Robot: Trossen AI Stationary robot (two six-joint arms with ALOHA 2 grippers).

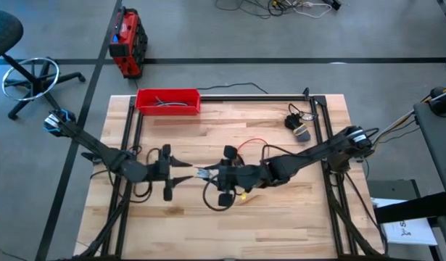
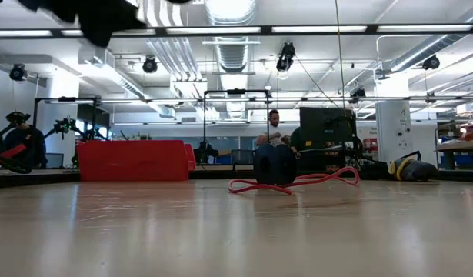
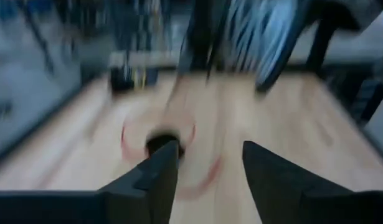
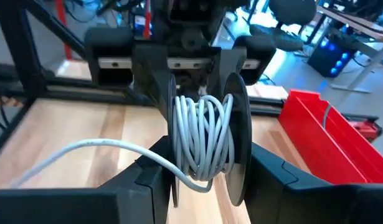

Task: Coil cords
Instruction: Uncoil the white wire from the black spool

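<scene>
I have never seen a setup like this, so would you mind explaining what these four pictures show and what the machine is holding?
This is a robot with two dark jointed arms working at a pale wooden table. One picture looks straight down, one looks level across the tabletop, and two come from cameras on the arms' wrists.

From above, the left gripper and right gripper meet near the table's middle. The right wrist camera shows a thin white cord wound between two round black discs, with a loose end trailing onto the wood; the right gripper grips the spool.

A thin red cord lies in loops on the table, and a red plastic tray sits at the far edge. The left wrist picture is blurred; its fingers stand apart.
</scene>
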